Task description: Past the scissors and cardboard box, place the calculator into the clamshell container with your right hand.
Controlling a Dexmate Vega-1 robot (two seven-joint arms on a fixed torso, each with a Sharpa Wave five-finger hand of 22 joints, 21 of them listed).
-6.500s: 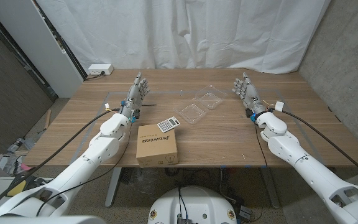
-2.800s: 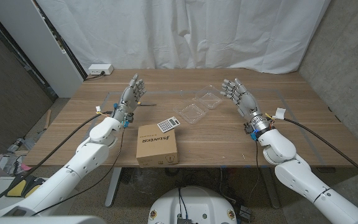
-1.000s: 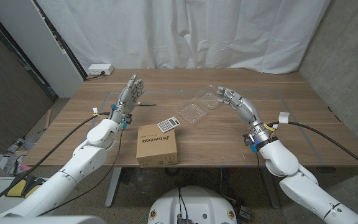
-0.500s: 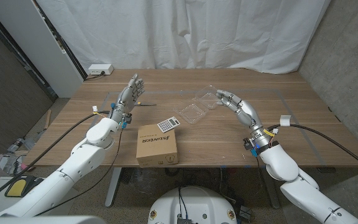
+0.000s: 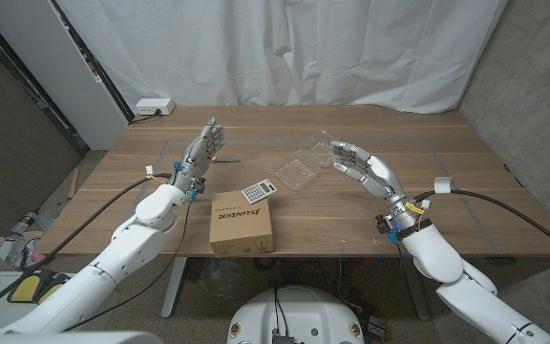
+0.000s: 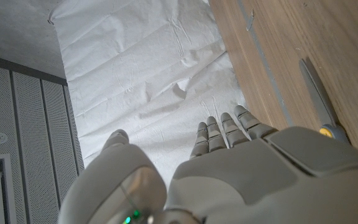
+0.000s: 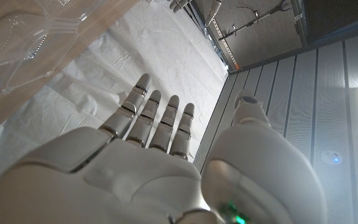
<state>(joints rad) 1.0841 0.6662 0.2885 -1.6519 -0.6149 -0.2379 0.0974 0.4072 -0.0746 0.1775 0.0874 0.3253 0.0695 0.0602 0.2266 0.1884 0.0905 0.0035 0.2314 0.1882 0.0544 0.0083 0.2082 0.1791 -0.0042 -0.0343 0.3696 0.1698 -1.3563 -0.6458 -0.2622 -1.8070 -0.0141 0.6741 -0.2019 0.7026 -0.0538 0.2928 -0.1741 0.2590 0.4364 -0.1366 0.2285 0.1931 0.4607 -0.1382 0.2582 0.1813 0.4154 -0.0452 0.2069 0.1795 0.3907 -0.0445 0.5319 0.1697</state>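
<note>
Near the bench's middle, the calculator (image 5: pixel 258 191) lies on the box's far right corner, well left of the right hand (image 5: pixel 369 170), which hovers with fingers spread and empty beside the open clamshell (image 5: pixel 306 161). That hand should sweep left over the clamshell, come down on the calculator from above and pinch its long edges. The left hand (image 5: pixel 202 149) hovers with fingers spread near the scissors (image 6: pixel 319 99).
</note>
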